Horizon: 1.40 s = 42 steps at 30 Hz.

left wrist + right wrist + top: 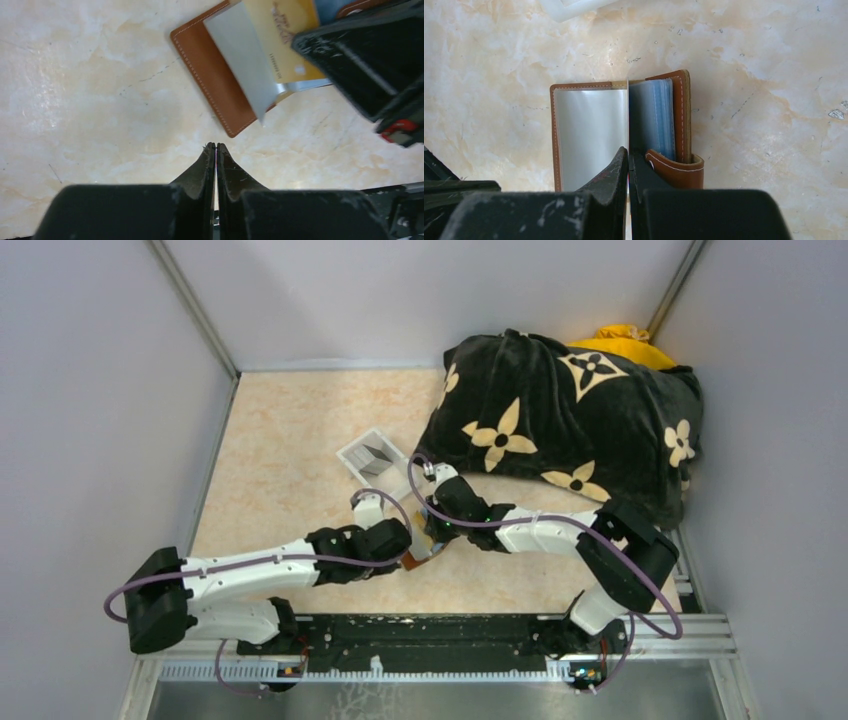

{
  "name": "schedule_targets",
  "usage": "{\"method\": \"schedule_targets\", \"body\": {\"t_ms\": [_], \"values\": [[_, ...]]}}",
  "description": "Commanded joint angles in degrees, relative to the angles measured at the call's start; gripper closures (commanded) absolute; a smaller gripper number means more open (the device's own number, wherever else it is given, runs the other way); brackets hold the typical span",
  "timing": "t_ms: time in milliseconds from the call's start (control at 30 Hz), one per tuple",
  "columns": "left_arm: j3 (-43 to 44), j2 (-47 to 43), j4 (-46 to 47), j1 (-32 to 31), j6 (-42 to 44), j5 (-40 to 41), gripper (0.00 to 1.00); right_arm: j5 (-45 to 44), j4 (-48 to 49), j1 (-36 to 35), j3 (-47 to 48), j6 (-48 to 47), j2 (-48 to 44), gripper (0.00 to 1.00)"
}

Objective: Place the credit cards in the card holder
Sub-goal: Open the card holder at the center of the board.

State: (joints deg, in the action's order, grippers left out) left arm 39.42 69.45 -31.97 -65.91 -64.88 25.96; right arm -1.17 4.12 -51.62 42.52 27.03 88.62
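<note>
1 gold card (285,35) lies on the open card holder (210,75), probably sleeved; grey cards remain in the clear tray (372,455). Right gripper (628,152) pinches a clear sleeve (628,115); left gripper (216,148) closed, empty.

I read soft, even top light. Past the left claw (216,146) the table (75,75) is bright and sharp. Ahead of the right claw (628,152), a sleeve (591,130) of the holder (674,169) glares white; finger bases (704,215) blur dark.

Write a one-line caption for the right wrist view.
Brown card holder open on the marbled table, right gripper with jaws shut on one clear sleeve page standing edge-on between its halves.
</note>
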Motion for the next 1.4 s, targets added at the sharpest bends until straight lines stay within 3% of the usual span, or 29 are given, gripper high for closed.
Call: {"method": "schedule_targets", "body": {"t_ms": [0, 533, 733, 1133, 1367], "values": [[4.3, -1.4, -2.0, -0.4, 0.0, 4.0, 0.92, -2.7, -2.7, -1.3, 2.0, -1.3, 0.2, 1.0], [2.4, 6.9, 18.3, -0.3, 4.2, 8.1, 0.89, -3.0, -3.0, -2.3, 2.5, -0.8, -0.6, 1.0], [0.6, 11.1, 20.1, 0.0, 2.5, 8.0, 0.89, -2.8, -3.0, -2.3, 2.6, -0.6, -0.9, 1.0], [-8.4, 9.3, 24.9, 1.2, -2.0, 7.8, 0.9, -2.1, -3.1, -2.1, 2.8, 0.2, -2.2, 1.0], [-9.5, 10.1, 26.0, 2.1, -2.4, 6.8, 0.9, 3.5, -0.5, 1.3, 1.1, 2.3, -4.3, 1.0]]}}
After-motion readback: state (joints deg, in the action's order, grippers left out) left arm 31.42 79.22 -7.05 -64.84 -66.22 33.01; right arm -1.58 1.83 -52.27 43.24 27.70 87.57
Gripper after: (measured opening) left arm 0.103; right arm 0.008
